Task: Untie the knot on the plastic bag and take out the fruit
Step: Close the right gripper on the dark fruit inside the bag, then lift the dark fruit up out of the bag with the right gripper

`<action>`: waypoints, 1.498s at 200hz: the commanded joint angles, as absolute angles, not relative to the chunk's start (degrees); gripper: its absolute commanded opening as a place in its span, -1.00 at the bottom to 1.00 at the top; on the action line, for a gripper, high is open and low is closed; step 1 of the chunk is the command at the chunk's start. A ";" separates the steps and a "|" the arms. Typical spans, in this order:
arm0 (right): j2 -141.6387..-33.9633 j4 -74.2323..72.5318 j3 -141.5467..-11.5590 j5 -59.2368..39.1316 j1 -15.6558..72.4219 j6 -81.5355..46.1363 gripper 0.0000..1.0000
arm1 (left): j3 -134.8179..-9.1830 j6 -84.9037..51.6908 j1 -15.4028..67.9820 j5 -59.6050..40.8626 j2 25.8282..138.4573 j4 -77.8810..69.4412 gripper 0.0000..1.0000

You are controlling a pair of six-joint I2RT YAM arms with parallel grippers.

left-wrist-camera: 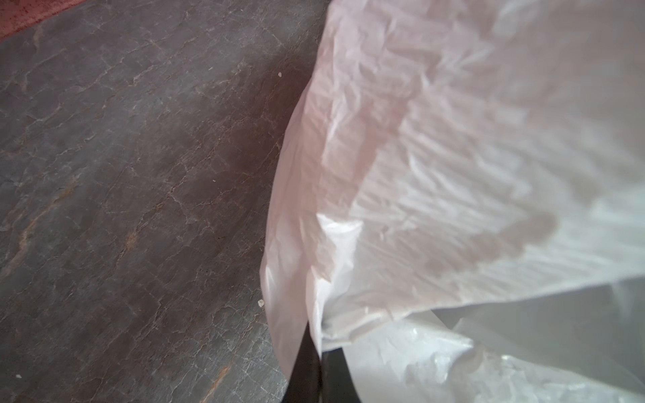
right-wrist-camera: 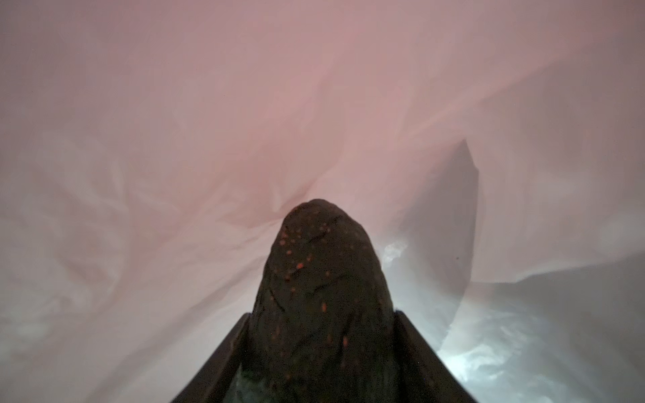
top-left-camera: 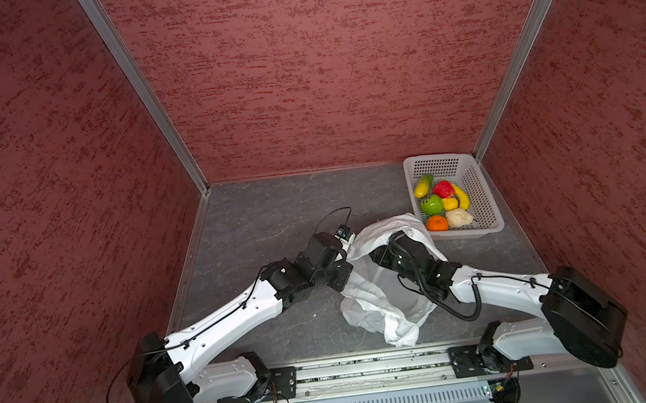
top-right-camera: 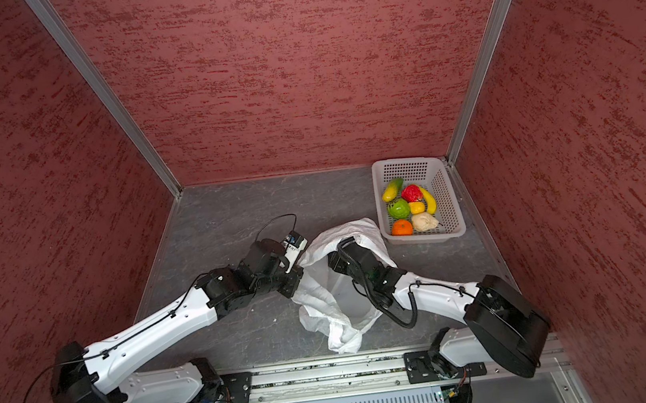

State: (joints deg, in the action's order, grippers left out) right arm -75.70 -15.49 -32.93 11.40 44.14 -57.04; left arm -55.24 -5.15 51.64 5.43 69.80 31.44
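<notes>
Dark fruit (right-wrist-camera: pixel 317 251): inside bag (top-left-camera: pixel 371 301), gripped by right end effector (right-wrist-camera: pixel 321 315), long axis in line with fingers (right-wrist-camera: pixel 227 352), tip pointing deeper into bag. Left end effector (left-wrist-camera: pixel 319 363): shut on bag rim, left side of bag. Knot: none visible. Basket (top-left-camera: pixel 479 191) with other fruit (top-left-camera: pixel 437 223): just beyond bag. Likely hindrance on withdrawal: film at bag's mouth, close against right wrist.

Red textured walls (top-left-camera: pixel 317 65) in metal framing (top-left-camera: pixel 141 91) are enclosing a grey bench (top-left-camera: pixel 256 219) with a mounting rail (top-left-camera: pixel 375 367), suggesting a robotics lab.
</notes>
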 commanded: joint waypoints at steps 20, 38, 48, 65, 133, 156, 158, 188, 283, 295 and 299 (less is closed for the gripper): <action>-74.79 -25.65 -31.28 3.02 44.01 -54.13 -0.44 | -56.33 -4.30 54.31 10.91 70.98 27.64 -1.00; -74.51 -23.77 -31.64 1.67 45.16 -52.34 -0.46 | -57.15 -5.31 54.27 13.30 71.38 26.42 -1.00; -74.02 -22.17 -31.61 1.76 46.12 -51.72 -0.46 | -57.67 -5.69 54.05 14.48 71.59 25.87 -1.00; -72.77 -19.14 -31.63 1.90 47.71 -50.60 -0.46 | -58.91 -6.06 53.39 16.10 72.27 25.76 -1.00; -68.03 -6.79 -34.67 2.39 52.30 -46.30 -0.46 | -62.99 -6.47 50.01 13.91 75.33 28.26 -1.00; -68.47 -4.78 -35.52 1.58 53.55 -45.04 -0.46 | -65.13 -5.98 49.74 13.43 76.53 28.96 -1.00; -68.47 -4.64 -35.56 1.63 53.66 -44.94 -0.46 | -65.28 -6.00 49.66 13.40 76.61 29.06 -1.00; -69.90 -3.57 -36.18 0.82 54.26 -44.09 -0.46 | -67.10 -5.45 49.61 13.28 76.35 28.45 -1.00; -71.78 6.29 -44.60 -0.28 57.16 -39.16 -0.46 | -69.40 -3.09 46.91 12.93 75.45 30.35 -1.00; -71.97 5.37 -44.07 -0.56 57.21 -39.91 -0.46 | -69.99 -3.16 46.93 13.08 75.21 30.16 -1.00; -72.10 5.17 -43.98 -0.66 57.22 -40.20 -0.46 | -70.13 -3.31 46.93 13.10 75.04 29.94 -1.00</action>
State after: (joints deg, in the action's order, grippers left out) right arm -71.33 3.55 -43.31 0.60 56.62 -40.29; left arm -67.68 -4.16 46.98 13.61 76.49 29.98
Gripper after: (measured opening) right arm 0.591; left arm 0.050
